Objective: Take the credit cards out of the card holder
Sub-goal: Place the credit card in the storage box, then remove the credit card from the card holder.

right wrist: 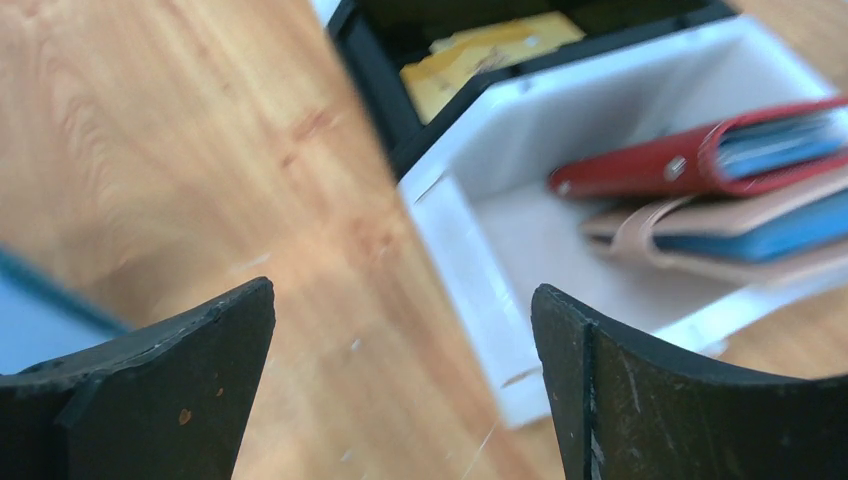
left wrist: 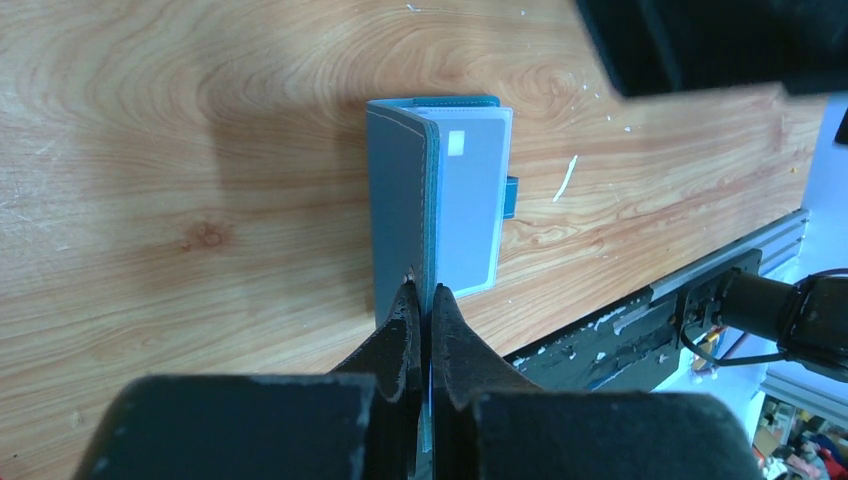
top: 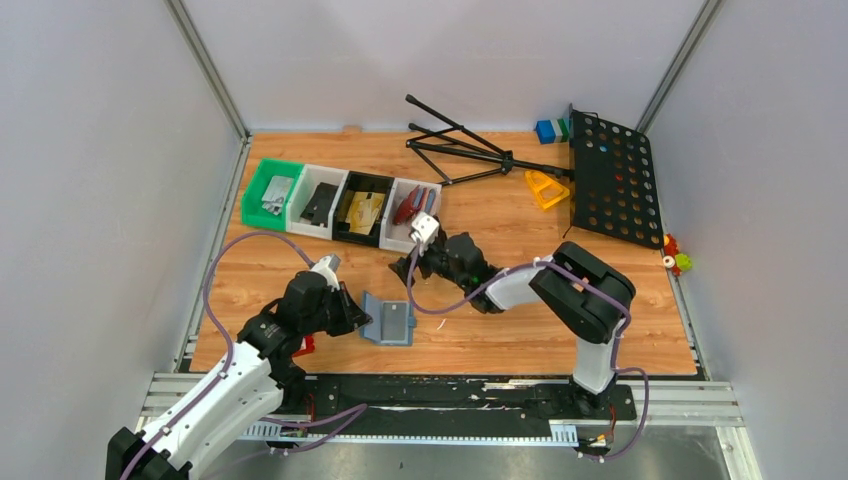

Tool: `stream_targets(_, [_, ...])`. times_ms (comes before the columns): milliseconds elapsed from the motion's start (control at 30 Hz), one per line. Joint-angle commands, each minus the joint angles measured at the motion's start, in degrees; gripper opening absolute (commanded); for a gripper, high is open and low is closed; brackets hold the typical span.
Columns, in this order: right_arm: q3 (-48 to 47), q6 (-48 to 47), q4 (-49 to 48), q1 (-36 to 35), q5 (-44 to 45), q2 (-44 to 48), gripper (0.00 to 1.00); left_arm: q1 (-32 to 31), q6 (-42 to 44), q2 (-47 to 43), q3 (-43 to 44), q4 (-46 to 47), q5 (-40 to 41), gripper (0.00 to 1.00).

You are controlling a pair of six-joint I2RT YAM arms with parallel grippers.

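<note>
Top external view: low and left of centre, the left gripper (top: 356,312) is clenched on the left flap of the card holder (top: 392,322). The holder lies half open on the table (top: 520,340), with 1 grey credit card (left wrist: 470,205) showing inside. Further right, the right gripper (top: 407,263) gapes wide and empty beside the white bin (right wrist: 470,250).

The wooden surface (top: 500,215) carries a row of four bins at its far left: a green bin (top: 255,195), a white bin (top: 300,205), a black bin (top: 365,238) and a second white bin (top: 396,215). The slate-blue card holder (top: 388,322) lies open near the front edge. Farther back are a folded black stand (top: 460,150), a yellow triangular piece (top: 546,188), a black perforated panel (top: 612,180) and blue and green blocks (top: 551,130).
</note>
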State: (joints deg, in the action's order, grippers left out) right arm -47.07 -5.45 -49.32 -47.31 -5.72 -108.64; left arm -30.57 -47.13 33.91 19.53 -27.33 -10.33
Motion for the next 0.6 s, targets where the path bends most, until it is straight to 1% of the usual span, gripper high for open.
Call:
stream_targets(0, [6.49, 1.48, -4.09, -1.69, 2.68, 5.99, 1.0, 0.24, 0.82, -0.38, 2.33, 2.92, -1.63, 0.0])
stream_targets(67, [9.54, 2.08, -5.71, -2.25, 3.62, 9.63, 1.0, 0.24, 0.69, -0.62, 2.29, 2.98, -1.79, 0.0])
stream_targets(133, [11.69, 3.21, -4.02, -2.59, 4.3, 14.21, 1.0, 0.24, 0.58, -0.81, 2.27, 3.05, -1.98, 0.0])
stream_targets(233, [14.69, 5.06, 0.47, -2.61, 4.72, 22.43, 1.0, 0.24, 0.55, -1.1, 2.42, 3.03, -2.1, 0.0])
stream_targets(333, [16.9, 5.11, 6.47, -2.61, 5.53, 28.61, 1.0, 0.31, 0.63, -1.3, 2.45, 3.21, -2.36, 0.0])
stream_targets(400, [18.86, 5.1, 8.69, -2.61, 5.71, 32.79, 1.0, 0.25, 0.63, -1.43, 2.57, 3.77, -2.89, 0.0])
stream_targets(433, [20.02, 5.12, 9.52, -2.62, 7.66, 34.86, 1.0, 0.24, 0.64, -1.56, 2.66, 4.18, -3.49, 0.0])
stream_targets(500, [21.4, 8.23, 12.95, -2.7, 10.55, 38.54, 1.0, 0.27, 0.76, -1.86, 2.83, 5.51, -5.13, 0.0])
stream_targets(567, [20.93, 11.27, 19.94, -2.62, 12.17, 41.89, 1.0, 0.25, 0.63, -2.45, 3.03, 7.2, -6.93, 0.0])
